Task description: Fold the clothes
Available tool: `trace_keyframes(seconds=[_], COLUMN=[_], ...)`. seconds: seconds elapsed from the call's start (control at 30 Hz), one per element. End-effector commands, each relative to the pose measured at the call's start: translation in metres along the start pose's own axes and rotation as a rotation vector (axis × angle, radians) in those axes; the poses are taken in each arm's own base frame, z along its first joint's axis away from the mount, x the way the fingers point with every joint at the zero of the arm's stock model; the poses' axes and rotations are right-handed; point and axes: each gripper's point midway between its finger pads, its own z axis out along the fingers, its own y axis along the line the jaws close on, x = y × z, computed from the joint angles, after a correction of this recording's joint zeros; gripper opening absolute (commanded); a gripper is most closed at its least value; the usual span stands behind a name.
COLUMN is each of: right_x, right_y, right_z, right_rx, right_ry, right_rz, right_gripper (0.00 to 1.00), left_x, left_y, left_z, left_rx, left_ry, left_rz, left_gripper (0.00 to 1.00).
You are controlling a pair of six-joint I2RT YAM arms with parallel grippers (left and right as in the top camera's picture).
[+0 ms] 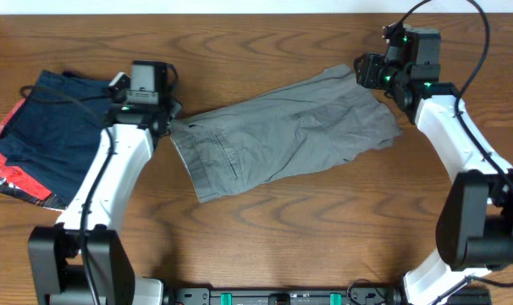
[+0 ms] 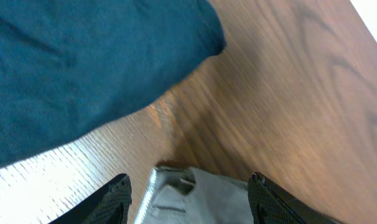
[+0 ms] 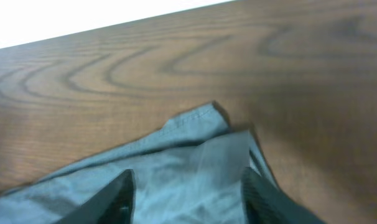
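Note:
The grey shorts (image 1: pixel 282 131) lie spread flat across the middle of the table, waistband end at the left, leg hems at the right. My left gripper (image 1: pixel 163 119) is open over the far left waistband corner (image 2: pixel 188 193), one finger on each side of it. My right gripper (image 1: pixel 368 74) is open over the far right hem corner (image 3: pixel 195 162), fingers straddling the cloth. Neither gripper has closed on the fabric.
A folded navy-blue garment (image 1: pixel 49 131) lies at the left on a red garment with a black edge (image 1: pixel 11 174); the navy one also fills the top of the left wrist view (image 2: pixel 83 62). The table's far edge runs just behind the right gripper.

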Motion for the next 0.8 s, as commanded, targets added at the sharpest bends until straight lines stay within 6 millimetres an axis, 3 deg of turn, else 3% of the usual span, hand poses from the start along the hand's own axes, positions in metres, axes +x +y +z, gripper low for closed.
trace_keyframes(seconds=[0.0,0.1,0.2,0.37,0.47,0.6,0.77], right_x=[0.008,0.048,0.084,0.125,0.152,0.187,0.217], right_y=[0.003,-0.001,-0.008,-0.017,-0.025,-0.046,-0.098], right_z=[-0.007,0.001,0.015,0.040,0.045,0.021,-0.037], right_rx=[0.006,0.024,0.041,0.057,0.075,0.198,0.567], right_ry=[0.053,0.198,0.321,0.436,0.529,0.688,0.855], right_rz=[-0.026,-0.039,-0.028,-0.012,0.009,0.075,0.192], right_gripper=[0.41,0.31,0.32,0.37,0.38,0.41,0.36], left_x=[0.026,0.057,0.082,0.110,0.127,0.150,0.180], left_y=[-0.015,0.002,0.019,0.021,0.023,0.035,0.040], left_z=[-0.010,-0.016,-0.021,-0.012,0.001,0.013,0.017], left_rx=[0.091,0.026,-0.046,-0.041,-0.038,-0.087,-0.127], left_ry=[0.157,0.290,0.369,0.398,0.410,0.458,0.539], left_rz=[0.020,0.044,0.080,0.163,0.190,0.224,0.276], left_gripper=[0.62,0.59,0.47,0.47,0.47,0.47,0.47])
